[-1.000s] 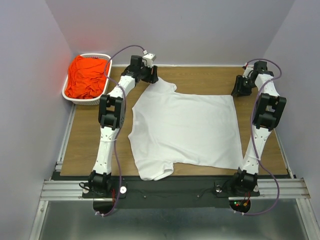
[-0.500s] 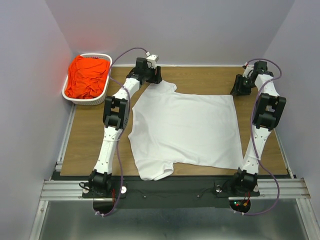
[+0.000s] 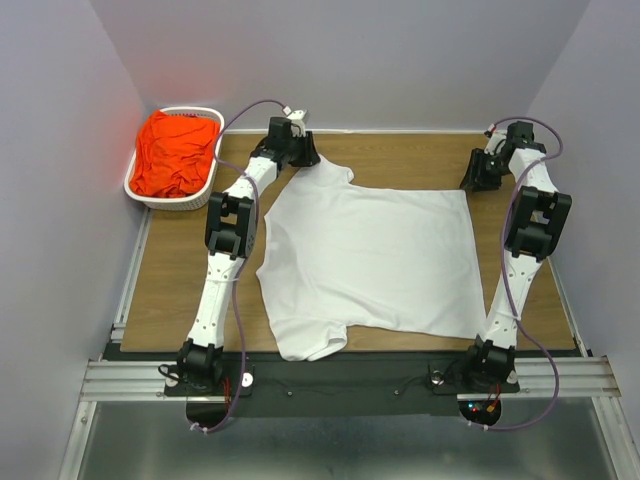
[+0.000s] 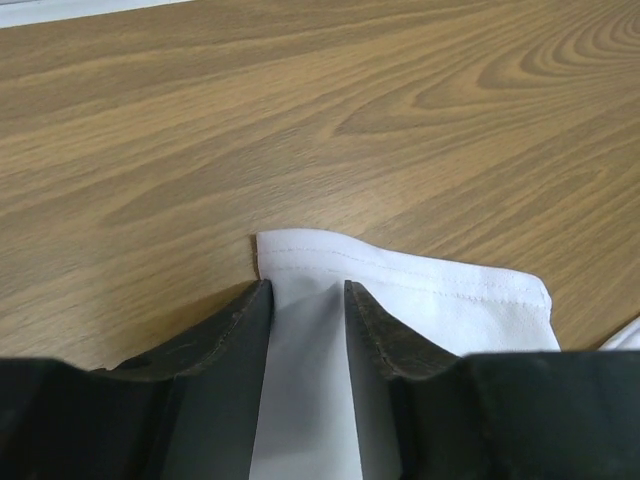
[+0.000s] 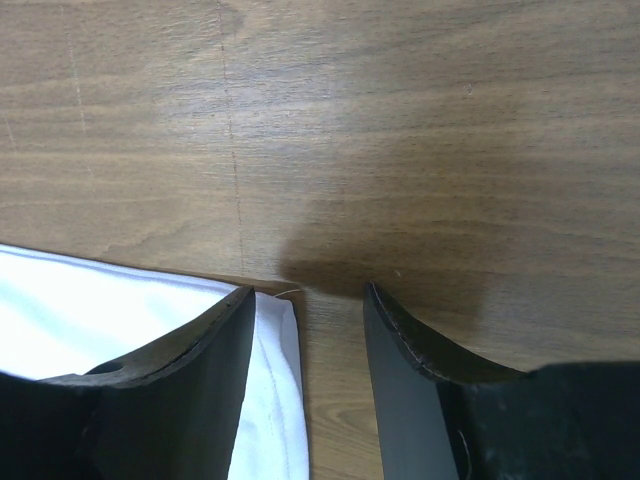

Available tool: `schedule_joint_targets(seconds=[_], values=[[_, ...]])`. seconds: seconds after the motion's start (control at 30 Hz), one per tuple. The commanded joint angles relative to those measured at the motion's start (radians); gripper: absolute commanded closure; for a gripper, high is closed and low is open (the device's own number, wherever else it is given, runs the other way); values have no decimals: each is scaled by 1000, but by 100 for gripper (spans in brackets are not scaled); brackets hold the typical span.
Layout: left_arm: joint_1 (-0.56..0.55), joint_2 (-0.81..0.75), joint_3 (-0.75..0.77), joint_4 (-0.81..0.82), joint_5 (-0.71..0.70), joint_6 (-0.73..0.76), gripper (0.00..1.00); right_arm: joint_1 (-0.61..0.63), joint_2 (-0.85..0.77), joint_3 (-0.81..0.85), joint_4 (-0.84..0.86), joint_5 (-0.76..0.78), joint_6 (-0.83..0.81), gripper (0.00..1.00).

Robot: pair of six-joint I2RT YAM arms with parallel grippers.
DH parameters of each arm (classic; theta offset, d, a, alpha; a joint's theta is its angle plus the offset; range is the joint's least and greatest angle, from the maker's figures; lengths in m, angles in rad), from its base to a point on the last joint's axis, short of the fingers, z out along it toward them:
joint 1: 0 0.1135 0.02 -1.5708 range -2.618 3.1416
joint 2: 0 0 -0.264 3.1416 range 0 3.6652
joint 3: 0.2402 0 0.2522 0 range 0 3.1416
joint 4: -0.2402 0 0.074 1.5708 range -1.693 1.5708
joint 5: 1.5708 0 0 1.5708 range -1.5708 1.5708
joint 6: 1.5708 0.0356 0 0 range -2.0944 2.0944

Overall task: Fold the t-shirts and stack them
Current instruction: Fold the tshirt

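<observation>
White cloth runs between the part-open jaws of the left gripper [image 4: 305,290], astride the sleeve [image 4: 420,295] at 11 o'clock. The right gripper [image 5: 308,290], wide, straddles the hem corner [image 5: 278,360] at 1 o'clock, probably to lift that far edge for folding. The white t-shirt [image 3: 370,255] lies flat on the tabletop [image 3: 170,270]; the orange-red t-shirt [image 3: 175,150] sits in the basket [image 3: 165,204] at 10 o'clock.

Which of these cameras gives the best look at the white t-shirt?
The top view: the whole white t-shirt lies spread flat. The left wrist view shows only a hemmed edge; the right wrist view shows only a corner.
</observation>
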Motion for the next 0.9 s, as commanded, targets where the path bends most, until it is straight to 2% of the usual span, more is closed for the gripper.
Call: schedule_joint_targets(seconds=[0.0, 0.2, 0.43, 0.5, 0.53, 0.6, 0.67, 0.7, 0.87], values=[[-12, 19, 51, 15, 27, -19, 62, 21, 27, 6, 24, -46, 18, 47], [-12, 21, 49, 15, 27, -23, 82, 21, 15, -12, 24, -104, 28, 47], [-10, 18, 46, 21, 33, -22, 93, 23, 4, -60, 21, -111, 15, 53], [-10, 16, 46, 25, 38, -17, 98, 23, 1, -75, 22, -106, 7, 59], [-10, 13, 46, 28, 41, -17, 100, 23, 4, -75, 21, -101, 5, 67], [-10, 6, 46, 41, 56, -11, 100, 23, 9, -66, 24, -101, 4, 77], [-7, -13, 46, 53, 66, -4, 100, 24, 15, -51, 24, -107, 10, 95], [-3, -22, 46, 65, 67, 7, 100, 24, 15, -31, 24, -111, 19, 99], [19, -97, 32, 103, 85, 52, 100, 23, 1, 31, 29, -106, 25, 99]])
